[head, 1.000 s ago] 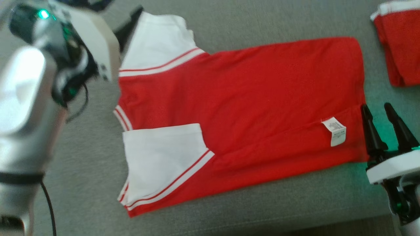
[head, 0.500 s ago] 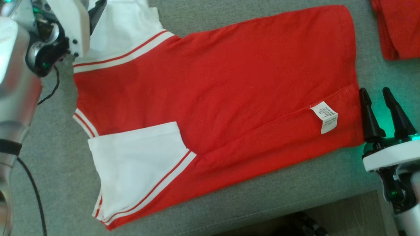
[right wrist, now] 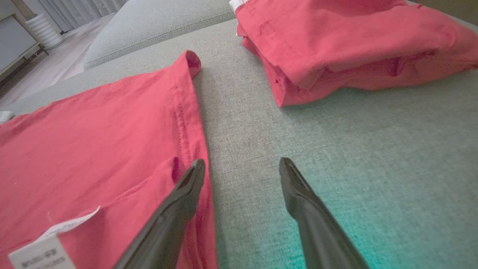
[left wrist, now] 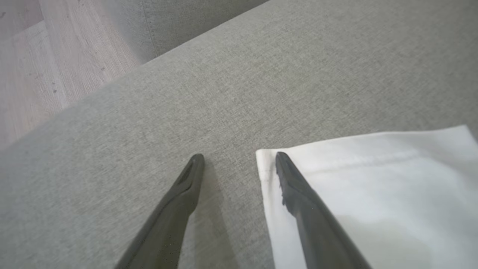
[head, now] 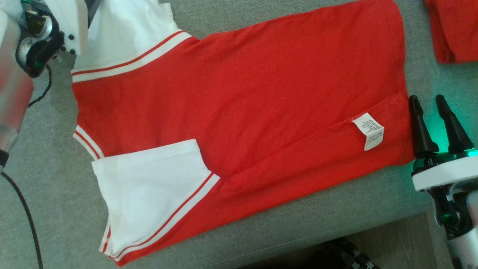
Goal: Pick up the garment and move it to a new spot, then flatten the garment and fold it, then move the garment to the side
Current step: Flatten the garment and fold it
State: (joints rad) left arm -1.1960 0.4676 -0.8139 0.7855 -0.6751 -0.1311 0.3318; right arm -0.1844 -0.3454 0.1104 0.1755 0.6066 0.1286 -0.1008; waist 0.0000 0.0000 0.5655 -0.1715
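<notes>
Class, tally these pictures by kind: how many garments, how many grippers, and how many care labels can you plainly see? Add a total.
Garments: 2 (flat red shirt with white sleeves; folded red garment)
Grippers: 2 (left gripper; right gripper)
White care label: 1
Total: 5

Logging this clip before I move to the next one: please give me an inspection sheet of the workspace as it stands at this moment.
Surface: grey woven-fabric cushion, no stains seen.
Job's things: red cotton shirt with white sleeves, spread flat, its near long edge folded over; white care label showing near the hem.
Clutter: folded red garment, lying apart from the shirt past its hem.
Grippers: left gripper open, one finger over a white sleeve corner, the other over bare cushion; right gripper open at the hem; neither holds anything.
Cables: black cable hanging by the left arm.
Surroundings: pale wood floor beyond the cushion edge.
</notes>
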